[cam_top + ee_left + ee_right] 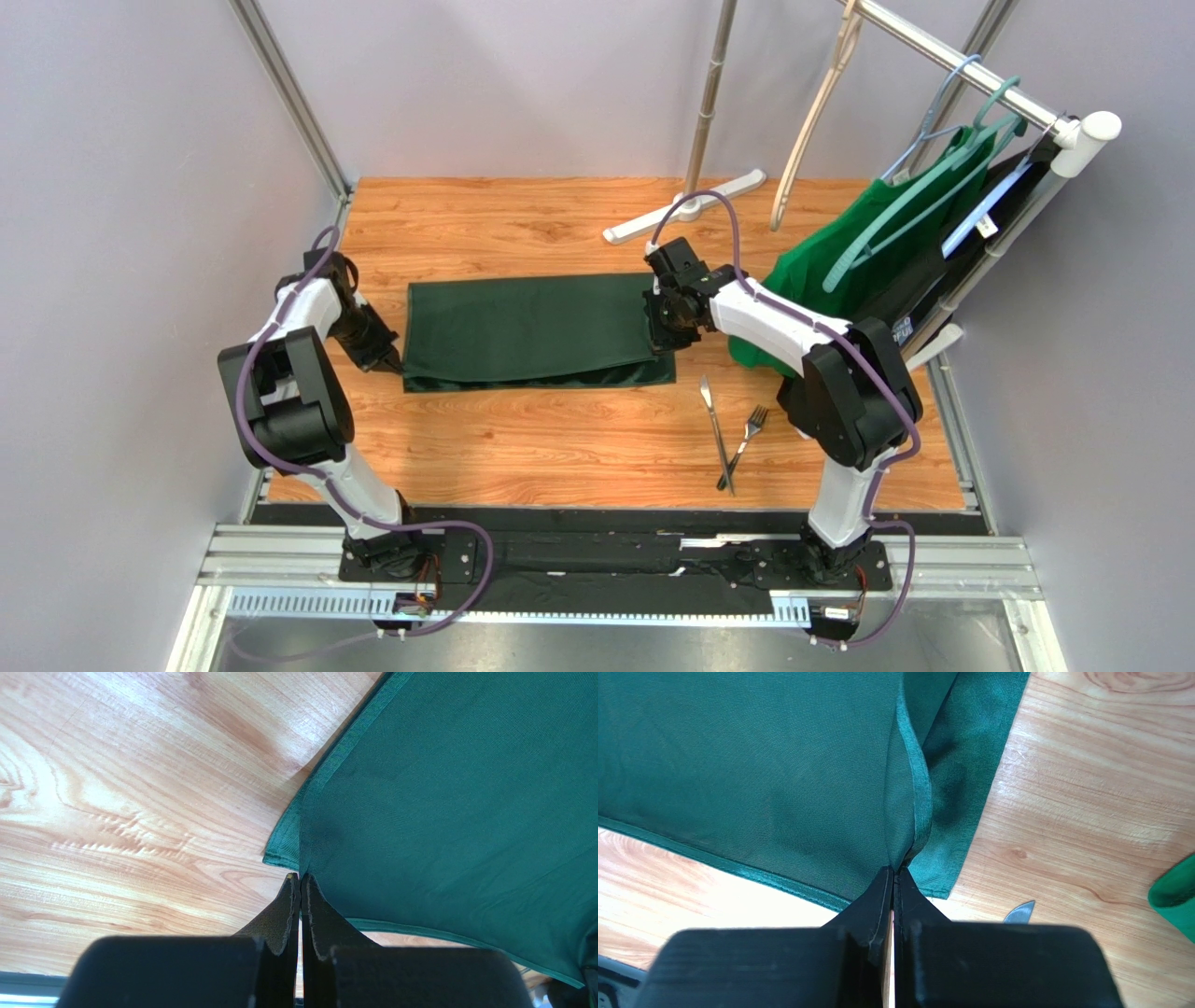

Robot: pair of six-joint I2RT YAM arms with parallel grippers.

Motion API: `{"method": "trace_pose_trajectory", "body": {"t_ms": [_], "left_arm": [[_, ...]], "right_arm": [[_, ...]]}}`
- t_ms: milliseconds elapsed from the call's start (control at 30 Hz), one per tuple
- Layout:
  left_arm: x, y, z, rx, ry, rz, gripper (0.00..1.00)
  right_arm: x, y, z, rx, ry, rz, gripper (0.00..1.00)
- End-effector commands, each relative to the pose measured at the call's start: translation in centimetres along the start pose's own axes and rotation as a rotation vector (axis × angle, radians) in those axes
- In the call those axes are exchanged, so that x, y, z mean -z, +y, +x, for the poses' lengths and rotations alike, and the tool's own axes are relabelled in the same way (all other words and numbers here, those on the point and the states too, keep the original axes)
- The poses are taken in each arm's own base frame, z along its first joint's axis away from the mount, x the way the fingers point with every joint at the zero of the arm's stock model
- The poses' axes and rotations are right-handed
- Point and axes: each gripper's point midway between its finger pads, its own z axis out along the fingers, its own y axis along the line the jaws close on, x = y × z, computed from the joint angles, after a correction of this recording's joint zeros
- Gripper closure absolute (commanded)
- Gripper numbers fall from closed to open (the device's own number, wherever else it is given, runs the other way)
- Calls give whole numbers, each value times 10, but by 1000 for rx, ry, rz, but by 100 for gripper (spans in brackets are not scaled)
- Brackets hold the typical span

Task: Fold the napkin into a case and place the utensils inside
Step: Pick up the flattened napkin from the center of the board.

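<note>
The napkin [533, 329] lies folded into a long band across the tabletop [561, 448], not yet a case, and the utensils [728, 471] lie loose just off its right end. The left hand [300, 885] pinches its near left corner, and the right hand [895, 876] pinches its right edge.

Grey walls [126, 168] enclose a wood-grain table [561, 448], with a metal clothes rail [968, 66] at right.
</note>
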Motion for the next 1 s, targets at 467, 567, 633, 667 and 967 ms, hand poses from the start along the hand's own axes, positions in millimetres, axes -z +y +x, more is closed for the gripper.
{"method": "trace_pose_trajectory", "body": {"t_ms": [467, 567, 633, 667, 967], "left_arm": [[101, -54, -43, -43, -360, 235, 100], [164, -63, -57, -41, -524, 274, 100], [212, -69, -63, -49, -649, 306, 100], [242, -71, -60, -51, -734, 336, 100], [437, -46, 29, -3, -1288, 544, 100]], "right_arm": [[61, 30, -87, -8, -256, -74, 100], [99, 48, -109, 10, -332, -133, 100], [124, 57, -117, 20, -381, -159, 100], [137, 61, -119, 29, -403, -185, 100], [345, 90, -97, 142, -823, -447, 100]]}}
